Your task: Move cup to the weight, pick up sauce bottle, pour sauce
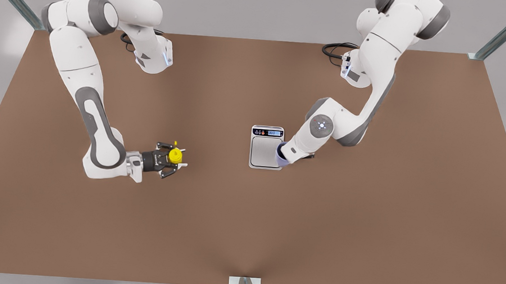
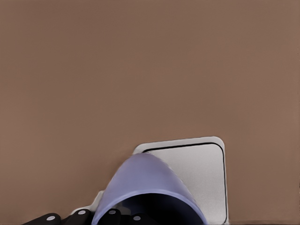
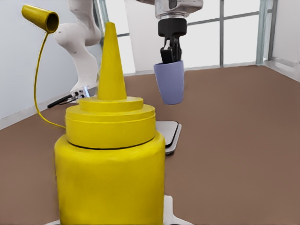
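**Brown tabletop: two arms, bottle, scale and cup**

On the front view's left, the right gripper (image 1: 178, 158) is seen low over the table (image 1: 364, 223), its fingers spread to either side of the sauce bottle (image 1: 175, 155). Whether the pads are touching the bottle cannot be told. The sauce bottle (image 3: 110, 164) is shown upright in the right wrist view, its pointed nozzle raised and its tethered cap (image 3: 41, 18) open to one side.

Near the centre, the weight (image 1: 266, 146) is laid flat on the table, its display strip facing the camera.

At the weight's edge on the front view's right, the cup (image 1: 282, 155) is held by its rim in the left gripper (image 3: 171, 52), fingers clamped. The cup (image 3: 170, 82) is lifted clear above the weight (image 3: 169, 133), slightly tilted. In the left wrist view, the cup (image 2: 147, 187) is seen over the weight (image 2: 201, 178).
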`<act>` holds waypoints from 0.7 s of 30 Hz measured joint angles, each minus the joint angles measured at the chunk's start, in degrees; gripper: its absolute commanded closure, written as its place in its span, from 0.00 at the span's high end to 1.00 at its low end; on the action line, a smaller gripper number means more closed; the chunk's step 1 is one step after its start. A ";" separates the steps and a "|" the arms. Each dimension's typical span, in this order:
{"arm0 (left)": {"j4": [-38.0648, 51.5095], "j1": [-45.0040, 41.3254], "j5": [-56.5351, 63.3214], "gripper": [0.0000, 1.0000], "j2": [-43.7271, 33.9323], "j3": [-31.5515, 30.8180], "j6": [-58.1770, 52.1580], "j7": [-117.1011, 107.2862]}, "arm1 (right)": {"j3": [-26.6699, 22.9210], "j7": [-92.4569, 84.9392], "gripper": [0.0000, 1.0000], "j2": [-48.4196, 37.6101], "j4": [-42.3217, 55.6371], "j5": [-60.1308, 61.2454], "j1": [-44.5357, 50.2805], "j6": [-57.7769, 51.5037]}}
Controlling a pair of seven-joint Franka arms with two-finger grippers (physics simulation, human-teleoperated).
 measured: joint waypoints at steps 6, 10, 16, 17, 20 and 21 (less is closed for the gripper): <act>0.00 -0.18 -0.22 0.21 2.91 -2.73 1.46 -0.19 | 0.10 2.81 0.43 -0.06 0.38 4.07 3.75 0.51; 0.00 -0.22 -0.21 0.21 4.02 -3.89 2.51 -0.19 | 0.11 2.44 0.43 0.28 0.74 5.04 3.93 0.70; 0.00 -1.82 -0.42 0.46 4.61 -4.03 3.17 -0.07 | 0.12 1.33 0.43 2.34 2.27 5.47 3.40 0.16; 0.08 -1.82 -1.17 1.00 4.61 -4.04 3.20 0.35 | 0.12 1.16 0.43 2.48 2.51 5.53 3.31 0.18; 0.08 -1.64 -6.17 1.00 4.62 -4.05 3.34 1.13 | 0.13 1.02 0.44 3.09 2.60 5.83 3.66 0.18; 0.08 -1.65 -8.58 1.00 4.61 -4.00 3.37 1.28 | 0.13 1.17 0.44 3.56 3.53 5.87 3.66 0.19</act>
